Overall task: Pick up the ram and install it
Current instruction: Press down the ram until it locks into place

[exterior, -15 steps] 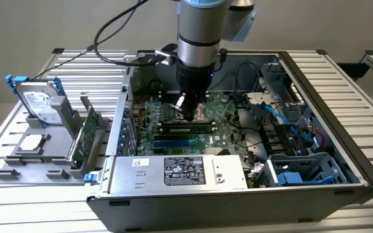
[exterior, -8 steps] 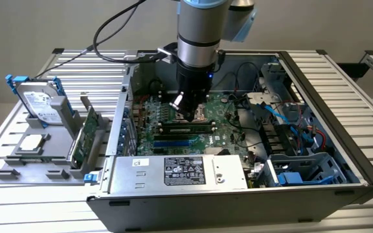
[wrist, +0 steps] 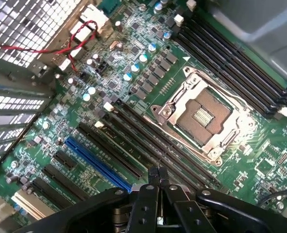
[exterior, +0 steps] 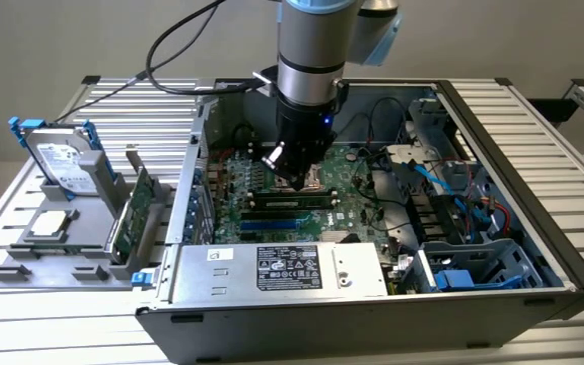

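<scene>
1. My gripper (exterior: 303, 185) hangs mid-frame in the exterior view inside the PC case (exterior: 535, 251), fingers pressed together, pinching nothing.
2. The ram (exterior: 294, 202) lies just below the fingertips, in a motherboard (wrist: 134, 73) slot.
3. Risk as I see it: closed fingertips pushing off-centre could leave the stick half-latched.
4. Drift sideways and I'd scrape the CPU socket (wrist: 201, 114).

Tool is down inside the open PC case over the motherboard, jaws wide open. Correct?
Not quite: the tool is shut, fingertips pressed together, as the wrist view shows. It is indeed down inside the case, over the motherboard.
</scene>
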### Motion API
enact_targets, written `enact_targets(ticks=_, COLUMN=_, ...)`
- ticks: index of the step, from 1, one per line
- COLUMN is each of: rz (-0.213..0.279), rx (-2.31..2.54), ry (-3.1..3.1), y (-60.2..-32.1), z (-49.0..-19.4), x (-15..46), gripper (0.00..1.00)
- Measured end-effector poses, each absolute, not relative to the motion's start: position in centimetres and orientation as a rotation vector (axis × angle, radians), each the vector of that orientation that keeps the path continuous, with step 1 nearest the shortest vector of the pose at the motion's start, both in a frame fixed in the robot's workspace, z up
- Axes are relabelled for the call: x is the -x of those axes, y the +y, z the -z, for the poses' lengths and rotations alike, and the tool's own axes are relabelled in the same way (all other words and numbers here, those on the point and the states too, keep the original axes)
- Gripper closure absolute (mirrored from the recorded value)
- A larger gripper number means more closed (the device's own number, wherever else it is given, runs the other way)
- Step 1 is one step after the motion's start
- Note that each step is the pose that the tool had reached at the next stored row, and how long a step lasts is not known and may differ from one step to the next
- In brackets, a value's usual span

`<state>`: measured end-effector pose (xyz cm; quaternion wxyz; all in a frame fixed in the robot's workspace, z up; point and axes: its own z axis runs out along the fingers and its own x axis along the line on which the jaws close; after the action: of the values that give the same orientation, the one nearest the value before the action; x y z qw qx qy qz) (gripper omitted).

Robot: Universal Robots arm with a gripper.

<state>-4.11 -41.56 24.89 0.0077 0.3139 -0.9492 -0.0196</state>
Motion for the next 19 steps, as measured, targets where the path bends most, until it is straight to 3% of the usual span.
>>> enact_targets(ticks=19, rz=0.065, rx=-0.458, ry=-3.099, y=-41.57, z=-24.69, x=4.11, gripper=0.89)
